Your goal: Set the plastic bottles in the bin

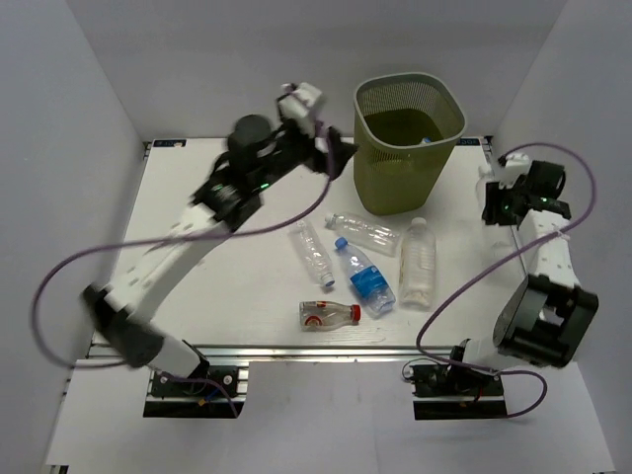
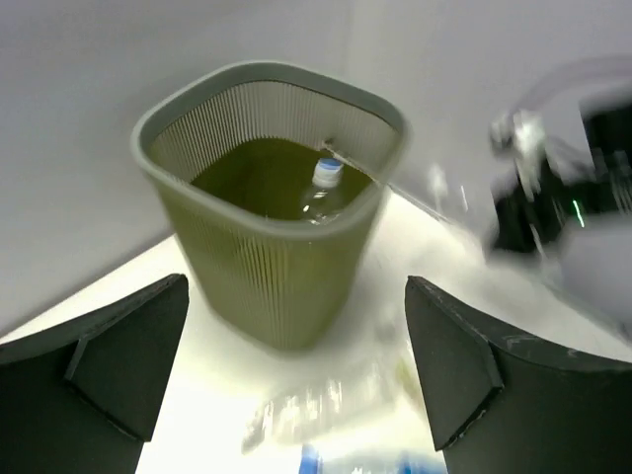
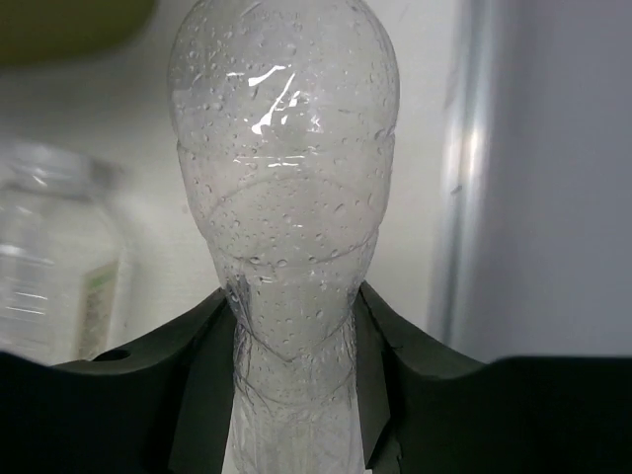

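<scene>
Right wrist view: your right tool (image 3: 291, 326) clamps a clear bottle (image 3: 284, 148) at the surface's (image 1: 247, 286) right edge, presumably for binning; left tool (image 2: 296, 296) gapes empty beside the bin (image 1: 395, 188).

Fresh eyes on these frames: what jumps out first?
The olive mesh bin stands at the far side of the table, right of centre. A blue-capped bottle is already inside, and the open left gripper hovers before it. Five bottles lie scattered in front of the bin. At the right edge, the right gripper pinches a clear bottle.
</scene>
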